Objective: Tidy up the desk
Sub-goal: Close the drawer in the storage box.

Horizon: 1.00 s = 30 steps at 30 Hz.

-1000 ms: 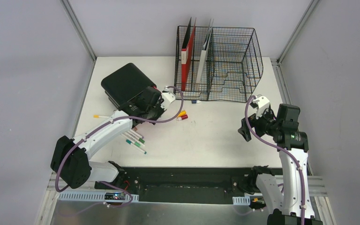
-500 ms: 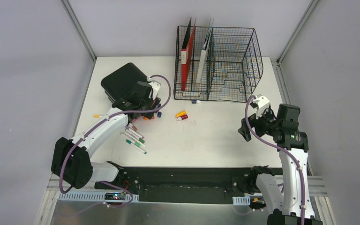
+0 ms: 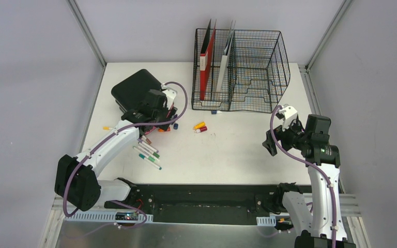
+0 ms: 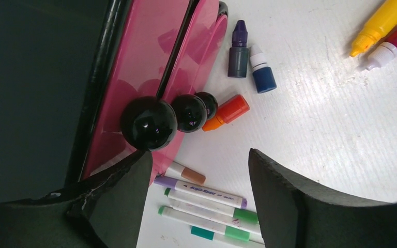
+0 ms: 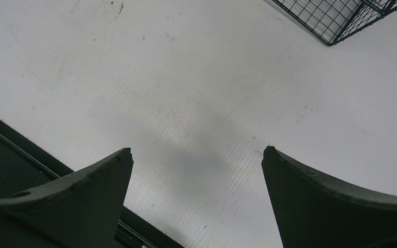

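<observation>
Green-capped markers (image 4: 212, 205) partly behind left fingers (image 4: 126, 201)

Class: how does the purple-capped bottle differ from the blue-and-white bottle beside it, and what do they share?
The purple-capped bottle has a dark grey body; the blue-and-white bottle is white at one end, blue at the other. The purple-capped bottle lies nearer the pink case than the blue-and-white bottle. Both are small and lie side by side on the desk.

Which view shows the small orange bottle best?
The left wrist view: the orange bottle lies close and clear there, beside the pink case. The top external view gives only a tiny orange speck; the right wrist view misses it.
</observation>
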Available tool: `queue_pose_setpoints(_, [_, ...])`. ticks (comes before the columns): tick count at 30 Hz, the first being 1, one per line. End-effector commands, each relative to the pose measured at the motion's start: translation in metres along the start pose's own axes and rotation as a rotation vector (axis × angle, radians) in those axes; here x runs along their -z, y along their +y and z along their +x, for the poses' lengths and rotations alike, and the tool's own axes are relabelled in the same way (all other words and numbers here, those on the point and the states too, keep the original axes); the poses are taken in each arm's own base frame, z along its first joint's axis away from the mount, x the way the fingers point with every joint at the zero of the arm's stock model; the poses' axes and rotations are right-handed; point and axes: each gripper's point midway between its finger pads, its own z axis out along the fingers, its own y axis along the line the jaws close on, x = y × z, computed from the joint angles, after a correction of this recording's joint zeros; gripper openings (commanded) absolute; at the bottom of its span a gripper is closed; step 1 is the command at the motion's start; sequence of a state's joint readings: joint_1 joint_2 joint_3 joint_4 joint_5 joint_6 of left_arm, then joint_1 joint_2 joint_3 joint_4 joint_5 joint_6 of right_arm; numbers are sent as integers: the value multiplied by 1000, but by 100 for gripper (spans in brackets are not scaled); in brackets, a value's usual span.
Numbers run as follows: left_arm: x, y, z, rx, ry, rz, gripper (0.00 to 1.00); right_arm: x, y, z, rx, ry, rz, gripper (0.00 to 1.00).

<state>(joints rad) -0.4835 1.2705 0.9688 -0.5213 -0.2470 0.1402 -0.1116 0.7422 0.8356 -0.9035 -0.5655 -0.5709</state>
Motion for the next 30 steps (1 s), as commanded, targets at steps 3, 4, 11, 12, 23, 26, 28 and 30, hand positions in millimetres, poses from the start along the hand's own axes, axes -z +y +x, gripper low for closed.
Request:
queue_pose_setpoints(3, [17, -10, -31, 67, -129, 83, 67, 0, 2, -5, 22, -26, -16, 99])
queue_pose_setpoints(4, [20, -11, -33, 89, -143, 93, 67, 0, 2, -5, 23, -26, -17, 99])
queue_pose_setpoints(11, [52, -5, -46, 338, -259, 81, 79, 1, 3, -6, 30, -33, -15, 99])
queue_pose_setpoints(12, [55, -2, -45, 388, -267, 65, 85, 2, 4, -6, 31, -35, -16, 99])
queue_pose_setpoints(23, [31, 0, -14, 747, -196, -76, 92, 0, 4, -5, 26, -31, -26, 99])
queue_pose_setpoints(26, [22, 3, -7, 780, -200, -169, 85, -1, 4, -5, 20, -26, -27, 99])
queue_pose_setpoints(28, [16, 5, -5, 803, -210, -214, 79, -1, 4, -4, 18, -23, -29, 99])
queue_pose_setpoints(30, [8, 8, -4, 824, -220, -260, 75, -1, 3, -4, 18, -22, -29, 99])
